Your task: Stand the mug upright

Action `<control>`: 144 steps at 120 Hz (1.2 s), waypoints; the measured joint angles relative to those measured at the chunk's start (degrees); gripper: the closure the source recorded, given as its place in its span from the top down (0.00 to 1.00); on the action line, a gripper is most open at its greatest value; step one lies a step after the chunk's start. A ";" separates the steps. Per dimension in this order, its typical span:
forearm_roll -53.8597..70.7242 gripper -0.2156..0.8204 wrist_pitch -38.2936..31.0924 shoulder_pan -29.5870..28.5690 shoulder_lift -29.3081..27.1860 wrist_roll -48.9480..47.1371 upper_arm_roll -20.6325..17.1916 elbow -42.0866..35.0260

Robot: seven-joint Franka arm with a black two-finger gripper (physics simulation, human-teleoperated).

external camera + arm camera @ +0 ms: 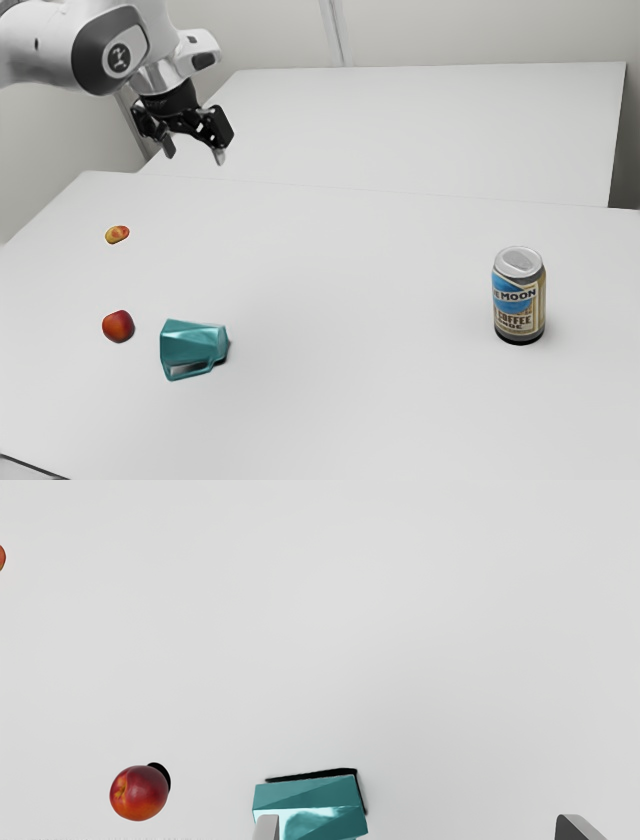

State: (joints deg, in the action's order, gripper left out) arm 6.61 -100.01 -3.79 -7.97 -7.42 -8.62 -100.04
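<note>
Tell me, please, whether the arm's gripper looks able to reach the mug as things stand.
Probably yes: the gripper hangs open and empty above the table, nothing covers the mug, and the red fruit nearby lies clear of it.

Below the claw [194, 157], the mug [192, 342] is looking glossy and the table [350, 400] matt and smooth; well apart from the claw, the can [518, 300] is showing metal.

Teal mug [192, 345] lying on its side
A red fruit [118, 326] sits near it; the open gripper [194, 156] hangs above the table [350, 400].
</note>
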 joint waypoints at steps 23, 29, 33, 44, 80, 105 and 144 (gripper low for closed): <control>0.26 0.79 -0.75 -0.52 0.23 -0.72 0.20 -1.93; 0.09 0.79 -1.06 -2.07 0.53 -0.87 0.19 -2.36; -0.23 0.79 -1.22 -3.06 0.68 -0.95 0.19 -2.53; -2.56 0.79 -1.32 -4.55 0.72 -1.19 0.19 -3.64; -19.80 0.79 0.77 -21.88 1.97 -1.57 0.19 -11.98; -26.63 0.79 3.45 -32.45 9.73 1.22 0.19 -13.93; -35.11 0.79 6.46 -36.06 20.61 7.50 1.87 -14.05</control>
State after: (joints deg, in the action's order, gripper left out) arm -28.50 -93.55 -39.85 12.64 0.08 -6.75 -114.09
